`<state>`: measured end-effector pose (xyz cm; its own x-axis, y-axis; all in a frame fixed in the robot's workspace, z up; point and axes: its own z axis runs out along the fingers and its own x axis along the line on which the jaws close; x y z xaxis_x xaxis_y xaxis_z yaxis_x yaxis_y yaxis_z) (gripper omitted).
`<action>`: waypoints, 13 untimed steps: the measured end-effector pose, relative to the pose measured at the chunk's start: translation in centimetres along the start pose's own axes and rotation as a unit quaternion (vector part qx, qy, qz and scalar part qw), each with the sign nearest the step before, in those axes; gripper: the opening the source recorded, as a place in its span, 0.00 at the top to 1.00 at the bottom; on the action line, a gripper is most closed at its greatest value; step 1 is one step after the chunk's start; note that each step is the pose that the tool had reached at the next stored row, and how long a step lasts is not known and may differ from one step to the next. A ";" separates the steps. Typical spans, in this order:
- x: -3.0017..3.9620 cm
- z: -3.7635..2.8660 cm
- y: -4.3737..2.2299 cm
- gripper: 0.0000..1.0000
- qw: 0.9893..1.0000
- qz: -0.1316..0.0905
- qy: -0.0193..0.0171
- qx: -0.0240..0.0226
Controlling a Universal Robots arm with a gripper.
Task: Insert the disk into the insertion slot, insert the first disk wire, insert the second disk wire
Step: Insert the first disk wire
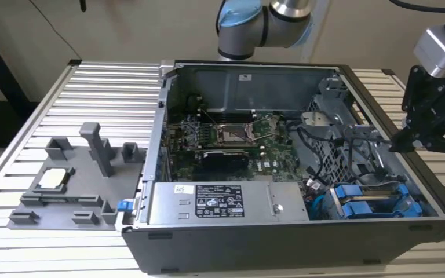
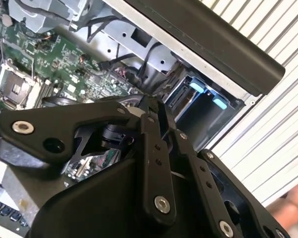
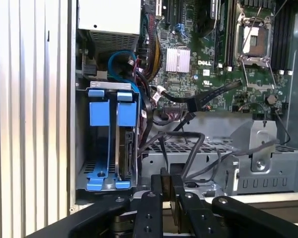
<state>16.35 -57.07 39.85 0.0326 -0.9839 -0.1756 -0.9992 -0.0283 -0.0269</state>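
One step looks done, the disk [image 3: 125,115] seated in the insertion slot [image 3: 81,148]; for wiring, my nearly closed gripper [image 3: 169,174] seems to hold a cable.

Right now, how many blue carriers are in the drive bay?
2. Both stand side by side in the insertion slot: one blue carrier on the side away from the motherboard, the other carrier next to it. Any more could be hidden behind cables.

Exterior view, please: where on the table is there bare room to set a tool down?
Bare ribbed table behind the grey fixture tray, on the exterior view's left of the PC case. Crowded: cables beside the insertion slot.
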 end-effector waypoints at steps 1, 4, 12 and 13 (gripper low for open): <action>0.00 0.18 0.01 0.81 1.000 0.000 0.001 0.000; 0.03 0.72 0.06 0.81 1.000 0.000 0.002 0.000; 0.21 1.75 0.12 0.81 1.000 0.000 0.016 0.000; 0.25 1.93 0.13 0.81 1.000 -0.001 0.017 0.000</action>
<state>16.27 -56.98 37.90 0.0329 -0.9894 -0.1416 -0.9992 -0.0292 -0.0277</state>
